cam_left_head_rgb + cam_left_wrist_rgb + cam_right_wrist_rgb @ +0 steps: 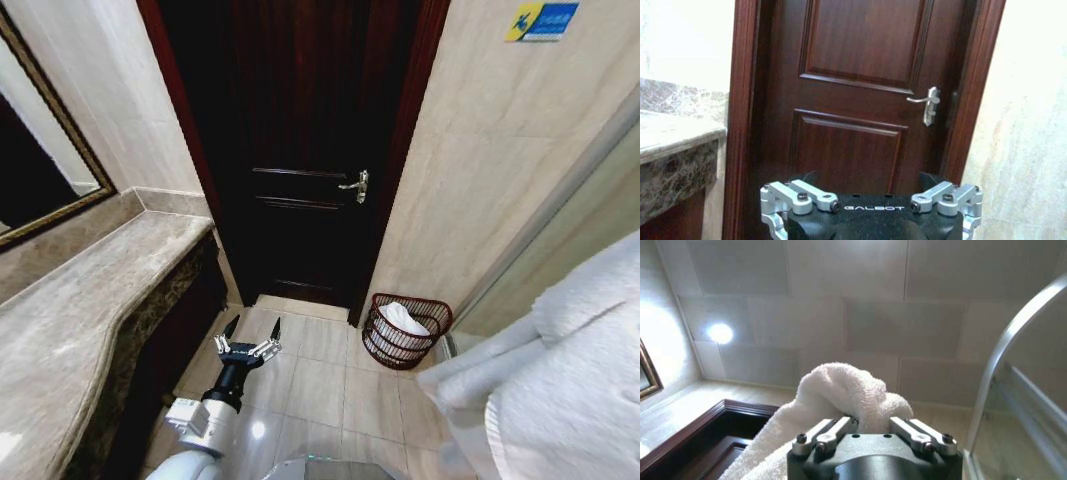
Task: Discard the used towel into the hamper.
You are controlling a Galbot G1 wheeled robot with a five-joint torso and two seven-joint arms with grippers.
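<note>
The used towel [560, 380] is a thick white terry cloth, bulking large at the lower right of the head view. My right gripper [870, 412] points up toward the ceiling and is shut on the towel [840, 385], which bunches over its fingers and hangs down one side. The hamper [432, 318], a round dark reddish-brown open-weave basket, stands on the floor by the wall right of the door, with white cloth [403, 318] lying in it. Low over the floor tiles, left of the hamper, my left gripper [253, 328] is open and holds nothing; the left wrist view has this gripper [870, 177] facing the door.
A dark wooden door [300, 150] with a silver lever handle [357, 185] is shut straight ahead. A marble counter [80, 300] and framed mirror [40, 170] run along the left. A glass screen with metal frame [1000, 370] is on the right. Beige floor tiles [320, 390] lie between.
</note>
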